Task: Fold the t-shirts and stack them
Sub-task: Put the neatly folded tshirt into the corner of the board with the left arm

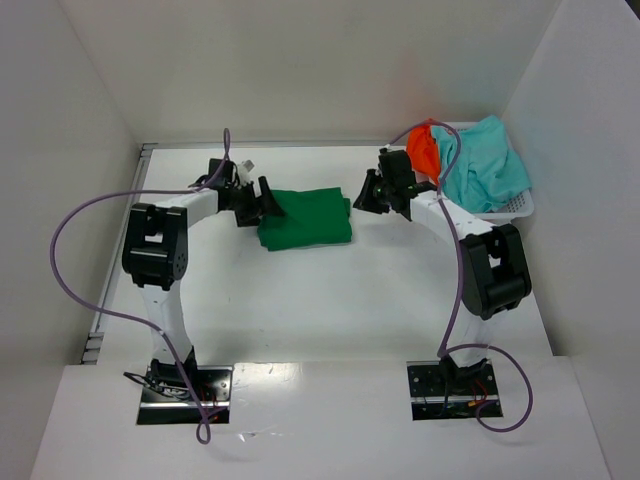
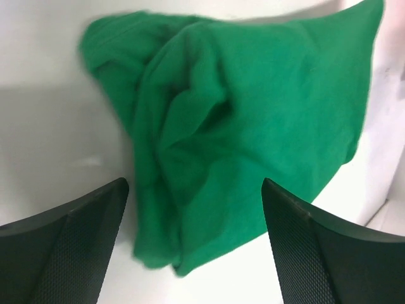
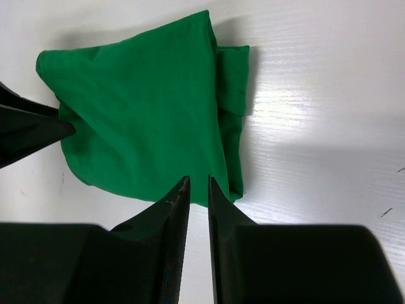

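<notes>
A dark green t-shirt point(image 1: 305, 218) lies folded in a rough rectangle on the white table, mid-back. My left gripper point(image 1: 272, 207) is open at its left edge. In the left wrist view the wide-apart fingers point(image 2: 69, 247) frame the rumpled green cloth point(image 2: 240, 126) without touching it. My right gripper point(image 1: 364, 194) hovers just off the shirt's right edge. In the right wrist view its jaws point(image 3: 198, 180) are nearly closed with nothing between them, over the green shirt's point(image 3: 145, 107) near edge. A light teal t-shirt point(image 1: 485, 165) and a bright orange t-shirt point(image 1: 425, 150) sit bunched in the basket.
The white mesh basket point(image 1: 515, 208) stands at the back right against the wall. White walls enclose the table on the left, back and right. Purple cables loop from both arms. The left gripper's finger point(image 3: 25, 130) shows at the left of the right wrist view.
</notes>
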`<state>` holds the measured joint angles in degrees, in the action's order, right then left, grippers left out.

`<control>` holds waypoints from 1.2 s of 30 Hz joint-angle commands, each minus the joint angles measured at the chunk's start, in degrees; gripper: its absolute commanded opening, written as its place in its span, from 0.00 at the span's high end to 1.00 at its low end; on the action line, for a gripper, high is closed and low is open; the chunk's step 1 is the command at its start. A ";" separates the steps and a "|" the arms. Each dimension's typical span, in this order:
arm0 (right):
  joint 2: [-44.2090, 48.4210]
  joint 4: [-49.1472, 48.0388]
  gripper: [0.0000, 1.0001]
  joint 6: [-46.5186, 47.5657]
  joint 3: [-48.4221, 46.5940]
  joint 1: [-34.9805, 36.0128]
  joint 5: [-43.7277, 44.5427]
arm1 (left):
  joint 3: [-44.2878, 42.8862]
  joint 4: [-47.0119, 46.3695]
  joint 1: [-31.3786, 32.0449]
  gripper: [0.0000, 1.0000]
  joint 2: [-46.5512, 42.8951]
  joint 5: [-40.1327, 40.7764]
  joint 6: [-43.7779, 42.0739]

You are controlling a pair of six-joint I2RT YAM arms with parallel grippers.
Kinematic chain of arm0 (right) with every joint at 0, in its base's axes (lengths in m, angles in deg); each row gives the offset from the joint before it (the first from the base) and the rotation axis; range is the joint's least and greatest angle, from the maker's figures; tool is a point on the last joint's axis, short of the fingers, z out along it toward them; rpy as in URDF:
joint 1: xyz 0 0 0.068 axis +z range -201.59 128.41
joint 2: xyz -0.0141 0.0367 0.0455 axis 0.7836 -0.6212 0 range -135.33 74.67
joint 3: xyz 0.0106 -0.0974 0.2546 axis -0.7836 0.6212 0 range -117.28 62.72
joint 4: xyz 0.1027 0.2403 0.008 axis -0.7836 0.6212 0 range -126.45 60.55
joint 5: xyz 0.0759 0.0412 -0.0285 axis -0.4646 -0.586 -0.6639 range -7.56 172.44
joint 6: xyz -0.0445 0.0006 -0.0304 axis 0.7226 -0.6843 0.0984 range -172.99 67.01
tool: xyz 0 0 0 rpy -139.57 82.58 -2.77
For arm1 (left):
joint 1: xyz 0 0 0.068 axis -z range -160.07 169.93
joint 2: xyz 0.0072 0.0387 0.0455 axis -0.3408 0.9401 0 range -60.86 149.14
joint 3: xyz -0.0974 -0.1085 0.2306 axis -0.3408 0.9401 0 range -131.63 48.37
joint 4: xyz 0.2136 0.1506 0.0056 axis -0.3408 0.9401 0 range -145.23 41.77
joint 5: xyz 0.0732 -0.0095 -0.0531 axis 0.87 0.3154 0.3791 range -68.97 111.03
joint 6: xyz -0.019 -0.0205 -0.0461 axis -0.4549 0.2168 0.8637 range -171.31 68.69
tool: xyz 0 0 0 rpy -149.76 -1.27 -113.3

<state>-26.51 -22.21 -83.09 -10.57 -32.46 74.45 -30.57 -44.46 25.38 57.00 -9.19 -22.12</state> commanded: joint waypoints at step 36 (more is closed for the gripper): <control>16.90 4.82 0.62 1.02 2.99 -4.02 -1.86 | -28.64 21.14 -15.81 1.00 10.62 23.63 -6.95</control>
<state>-11.48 -19.94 -82.50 -7.69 -36.02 71.68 -57.15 -26.34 11.63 65.09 12.56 -27.01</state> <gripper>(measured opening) 0.383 0.042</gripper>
